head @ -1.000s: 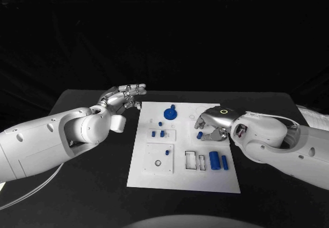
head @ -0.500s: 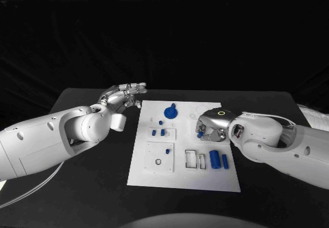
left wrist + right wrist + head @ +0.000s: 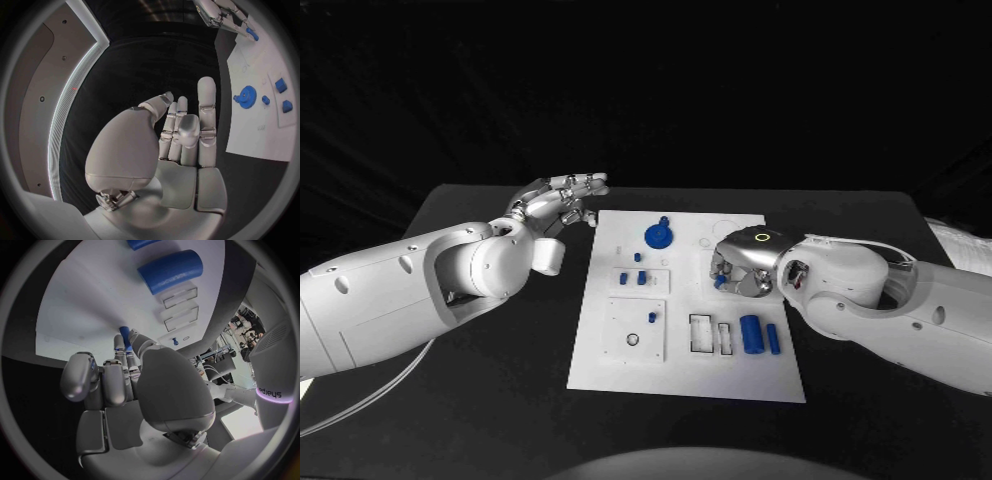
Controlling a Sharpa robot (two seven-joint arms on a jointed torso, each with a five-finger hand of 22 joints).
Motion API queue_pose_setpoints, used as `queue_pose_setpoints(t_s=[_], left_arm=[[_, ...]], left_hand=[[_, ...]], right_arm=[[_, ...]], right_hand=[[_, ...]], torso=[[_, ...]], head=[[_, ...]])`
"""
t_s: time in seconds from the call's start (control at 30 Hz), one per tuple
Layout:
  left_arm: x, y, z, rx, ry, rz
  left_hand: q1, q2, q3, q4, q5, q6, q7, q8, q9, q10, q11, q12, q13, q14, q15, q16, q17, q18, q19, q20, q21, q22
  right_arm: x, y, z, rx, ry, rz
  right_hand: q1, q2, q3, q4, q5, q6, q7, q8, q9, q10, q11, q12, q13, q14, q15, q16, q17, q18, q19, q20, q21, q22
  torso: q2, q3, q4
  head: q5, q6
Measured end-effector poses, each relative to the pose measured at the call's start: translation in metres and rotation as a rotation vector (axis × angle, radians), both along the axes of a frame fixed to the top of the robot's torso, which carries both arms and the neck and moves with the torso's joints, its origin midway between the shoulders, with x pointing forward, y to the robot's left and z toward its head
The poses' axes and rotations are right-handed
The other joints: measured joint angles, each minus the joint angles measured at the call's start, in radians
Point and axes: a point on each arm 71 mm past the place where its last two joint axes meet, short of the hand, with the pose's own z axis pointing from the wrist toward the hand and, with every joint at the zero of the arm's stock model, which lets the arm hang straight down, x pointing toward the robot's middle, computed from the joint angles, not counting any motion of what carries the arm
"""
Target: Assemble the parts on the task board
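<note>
The white rectangular task board (image 3: 687, 310) is lying flat in the middle of the black table (image 3: 473, 400), its long axis running away from the robot. In the head view the right hand (image 3: 740, 268) is sitting over the board's right-centre area, turned knuckles-up, so the camera is seeing mostly the back of the hand and only a sliver of a small blue peg (image 3: 720, 282) at its fingers. The right wrist view is supplying what the head view is hiding: the fingertips are pinching that slim blue peg (image 3: 125, 335), with its long axis lying roughly in line with the fingers and its free end pointing toward the board surface. The same view is showing a thick blue cylinder (image 3: 170, 271) lying on its side beside two rectangular slots. The left hand (image 3: 560, 205) is hovering just off the board's far left corner, holding nothing, fingers extended and only slightly apart; the left wrist view is confirming the bare palm (image 3: 181, 145) and is also showing a blue toothed gear (image 3: 245, 94) on the board. In the head view the gear (image 3: 658, 237) is lying flat near the far edge. Compared with one second ago, the right hand is rolled further over and its fingers are drawn in tighter; the left hand is holding the same station.
</note>
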Motion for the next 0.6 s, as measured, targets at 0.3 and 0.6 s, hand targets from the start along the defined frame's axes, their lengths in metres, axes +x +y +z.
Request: queue_pose_setpoints(t_s=[0.3,0.6], left_arm=[[0.000,0.000,0.000,0.001,0.001,0.000],[0.000,0.001,0.000,0.002,0.002,0.001]], left_hand=[[0.000,0.000,0.000,0.000,0.000,0.000,0.000,0.000,0.000,0.000,0.000,0.000,0.000,0.000,0.000,0.000,0.000,0.000,0.000,0.000,0.000,0.000],[0.000,0.000,0.000,0.000,0.000,0.000,0.000,0.000,0.000,0.000,0.000,0.000,0.000,0.000,0.000,0.000,0.000,0.000,0.000,0.000,0.000,0.000]], right_arm=[[-0.003,0.000,0.002,0.025,-0.027,-0.002],[-0.014,0.001,0.027,0.086,-0.078,0.019]], right_hand=[[-0.008,0.008,0.026,0.004,-0.005,0.024,-0.007,0.007,0.007,0.027,-0.009,-0.011,0.002,0.000,-0.007,0.006,0.008,0.000,0.003,-0.011,0.004,0.007],[-0.012,0.004,0.035,0.004,-0.007,0.028,-0.008,0.006,0.008,0.037,-0.013,-0.013,0.002,0.000,-0.007,0.006,0.009,0.000,0.003,-0.011,0.004,0.010]], torso=[[-0.001,-0.0001,0.0000],[-0.002,-0.0014,-0.0002]], head=[[-0.001,-0.001],[-0.001,0.002]])
